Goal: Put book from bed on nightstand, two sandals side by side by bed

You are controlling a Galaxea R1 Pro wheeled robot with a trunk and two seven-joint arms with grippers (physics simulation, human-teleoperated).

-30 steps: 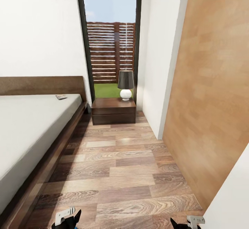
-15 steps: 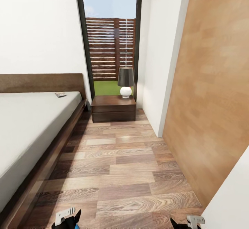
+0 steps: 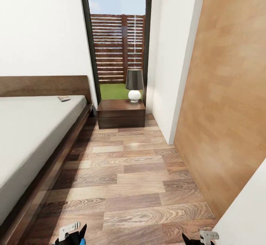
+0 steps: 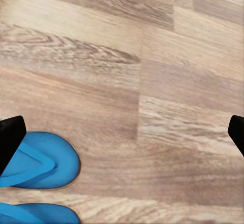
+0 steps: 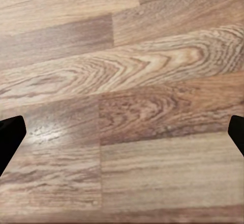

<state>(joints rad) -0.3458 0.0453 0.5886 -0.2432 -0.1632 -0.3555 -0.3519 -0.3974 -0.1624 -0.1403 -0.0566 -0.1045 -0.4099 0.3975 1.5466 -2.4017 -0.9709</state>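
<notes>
The book [image 3: 64, 98] is lying on the bed [image 3: 33, 126] near the headboard, and a lamp [image 3: 134, 85] is standing on the nightstand [image 3: 120, 113]. Two sandals [image 4: 40, 165] are lying on the floor [image 3: 129, 178] under the left gripper [image 4: 122, 132], which is spread wide and grasping nothing, as is the right gripper [image 5: 122, 132].

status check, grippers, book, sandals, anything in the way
Both grippers open, empty. Book on bed by headboard. Sandals on floor under left gripper. Path to nightstand shows no obstacle.
</notes>
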